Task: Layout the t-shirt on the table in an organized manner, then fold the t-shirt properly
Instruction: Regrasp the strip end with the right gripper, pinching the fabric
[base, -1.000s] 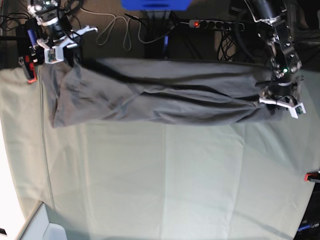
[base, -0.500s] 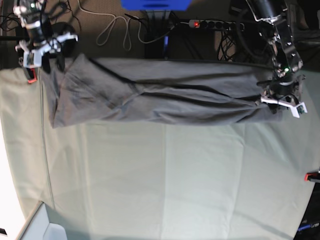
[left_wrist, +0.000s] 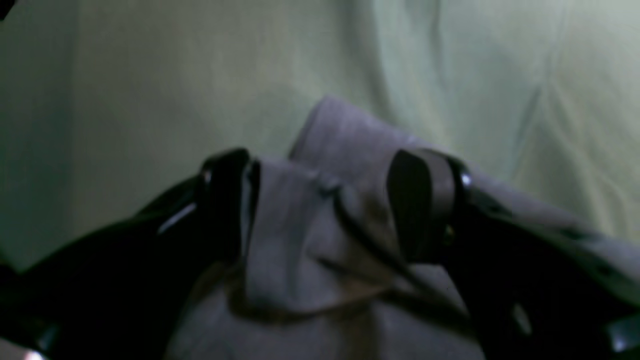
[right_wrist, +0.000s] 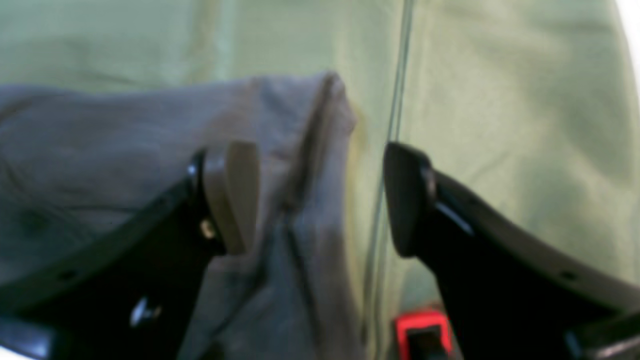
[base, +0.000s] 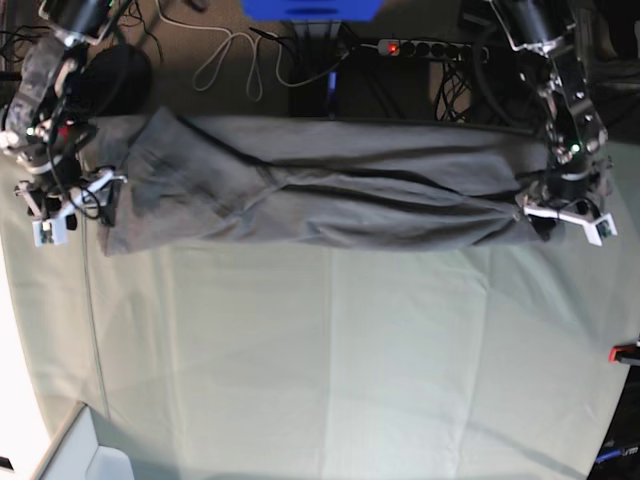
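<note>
The t-shirt (base: 320, 185) lies bunched and long on the worktop (base: 330, 350). Both tools, left tool (left_wrist: 325, 200) and right tool (right_wrist: 320, 195), are spread around its ends; pulling now could wrinkle it more.

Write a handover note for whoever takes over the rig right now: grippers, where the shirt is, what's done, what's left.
Left gripper: jaws apart, straddling a bunched end of the t-shirt, not clamped.
Right gripper: open, shirt edge between the jaws, both pads still above the cloth.
T-shirt: stretched in a long, creased band along the far side of the table, one gripper at each end.
Done: shirt pulled out lengthwise.
Left: spread and smooth it flat, then all the folding.
</note>
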